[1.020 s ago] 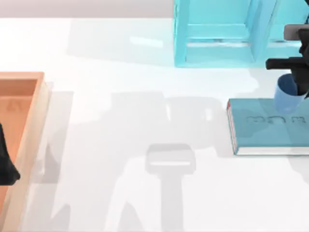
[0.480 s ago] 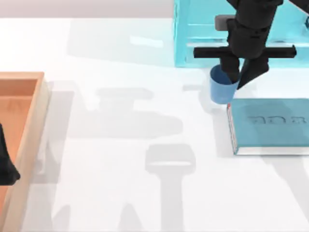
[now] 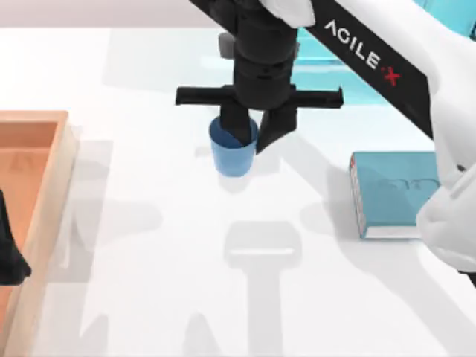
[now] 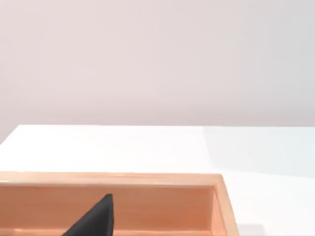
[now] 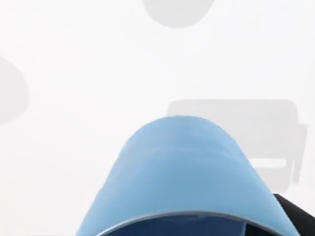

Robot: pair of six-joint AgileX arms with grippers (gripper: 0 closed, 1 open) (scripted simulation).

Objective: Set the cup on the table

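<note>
Your left gripper (image 3: 9,256) is parked over the orange tray (image 3: 33,134) at the surface's left edge; its fingers' state cannot be told. Your right gripper (image 3: 249,134) has carried the cup (image 3: 232,155), fingers pinching its rim, leftward off the teal book (image 3: 390,195) to mid-surface. There the white surface (image 3: 149,245) lies bare and glossy, with ample room to set the cup down.
</note>
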